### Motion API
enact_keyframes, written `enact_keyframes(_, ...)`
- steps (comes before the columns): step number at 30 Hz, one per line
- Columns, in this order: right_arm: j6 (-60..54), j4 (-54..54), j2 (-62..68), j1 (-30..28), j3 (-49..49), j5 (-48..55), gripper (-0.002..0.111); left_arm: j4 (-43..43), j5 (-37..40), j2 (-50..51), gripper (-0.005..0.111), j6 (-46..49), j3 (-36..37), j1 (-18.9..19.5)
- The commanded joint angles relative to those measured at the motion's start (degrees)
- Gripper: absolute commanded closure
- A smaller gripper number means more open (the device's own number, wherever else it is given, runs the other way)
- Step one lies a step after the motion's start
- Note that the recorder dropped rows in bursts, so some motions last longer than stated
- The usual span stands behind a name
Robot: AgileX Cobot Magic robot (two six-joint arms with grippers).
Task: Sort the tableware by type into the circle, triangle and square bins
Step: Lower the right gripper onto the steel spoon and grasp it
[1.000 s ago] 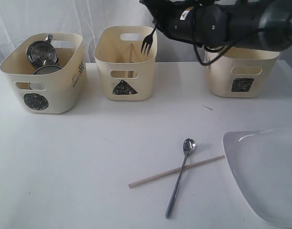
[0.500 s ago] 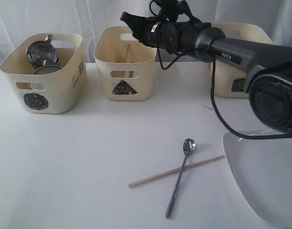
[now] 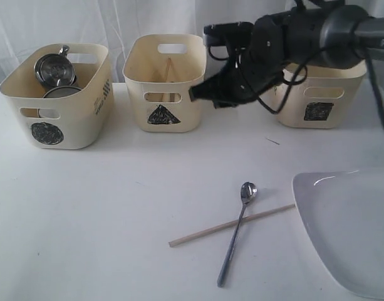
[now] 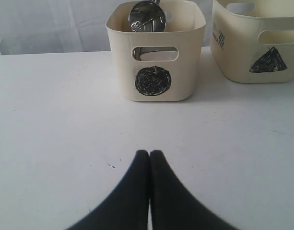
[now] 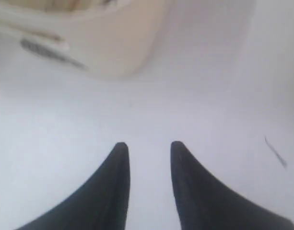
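Note:
Three cream tubs stand in a row at the back: the circle point(image 3: 54, 106) on the left, the triangle point(image 3: 165, 81) in the middle, the square bin point(image 3: 317, 94) on the right. Steel mugs point(image 3: 54, 68) sit in the circle tub, and a wooden chopstick point(image 3: 171, 69) leans inside the triangle tub. On the table lie a steel spoon point(image 3: 237, 232) crossed over a second chopstick point(image 3: 232, 224), beside the big white plate point(image 3: 348, 226). My right gripper point(image 3: 197, 93) hangs open and empty just right of the triangle tub. High over bare table, my left gripper point(image 4: 149, 152) is shut, facing the circle tub point(image 4: 155, 52).
The right arm and its cables point(image 3: 292, 44) stretch in front of the square bin's left part. A small dark speck point(image 3: 272, 141) lies on the table. In the right wrist view a blurred cream tub point(image 5: 89, 33) shows above the open fingers.
A second ago my right gripper held a fork over the triangle tub. Now the fork is gone from it, and the gripper is open, lower and right of that tub.

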Motion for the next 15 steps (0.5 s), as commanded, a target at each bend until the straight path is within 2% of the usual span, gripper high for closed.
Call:
enact_keyframes(1,0.6,-1.6,-8.3,2.2,11.7,6.3,0.079,-0.5,0.1,-0.3,0.107,-0.3,0.2,0.2)
enact_keyframes(8,15.2,-3.7,-14.6,8.1,25.8,6.6,0.079,-0.5,0.1,-0.3,0.107,-0.3,0.2,0.2)
enact_keyframes(15,32.4,-10.7,-13.9,11.4,30.6,2.9,0.079,-0.5,0.1,-0.3,0.107,-0.3,0.2,0.2)
